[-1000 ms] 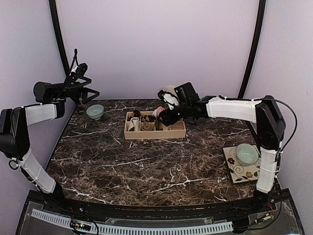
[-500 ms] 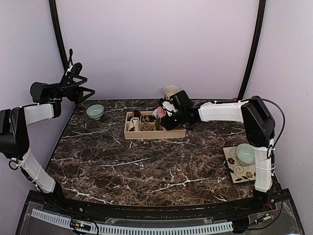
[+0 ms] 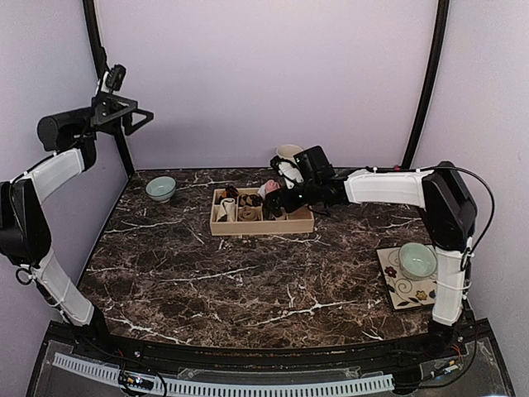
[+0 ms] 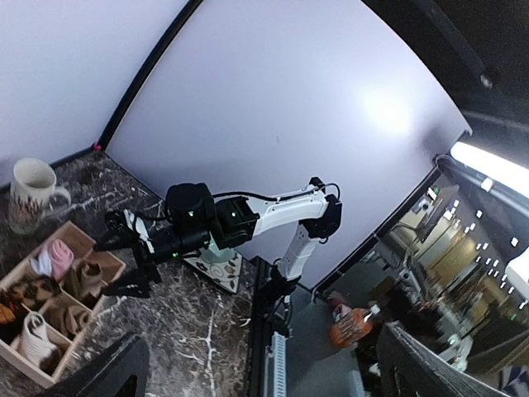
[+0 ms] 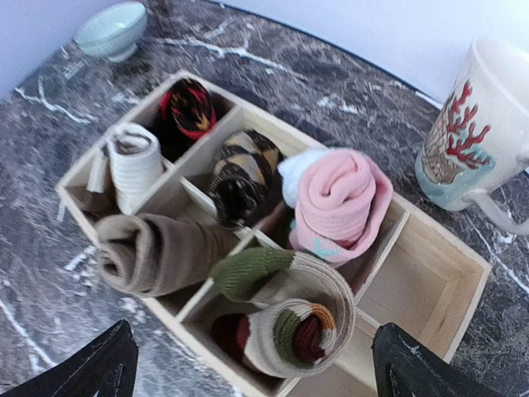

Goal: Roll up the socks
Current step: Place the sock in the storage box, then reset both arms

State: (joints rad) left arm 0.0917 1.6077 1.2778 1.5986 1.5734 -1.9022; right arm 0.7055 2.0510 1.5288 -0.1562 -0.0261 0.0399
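Well, the left hand hangs high, spread and empty; the pink sock and tan sock sit rolled in the wooden box, soft, light, likely springy; the right hand hovers above, spread; best pinch across a roll.

A compartmented wooden tray sits on the dark marble table near its far edge. It holds the rolled pink sock, with the rolled tan sock with green and dark-red stripes just beside it, plus a brown roll, a cream roll, a checked roll and a red-and-black roll. A mug with a red coral print stands just beside the tray at the far edge, and a pale green bowl sits well apart toward the far left corner.
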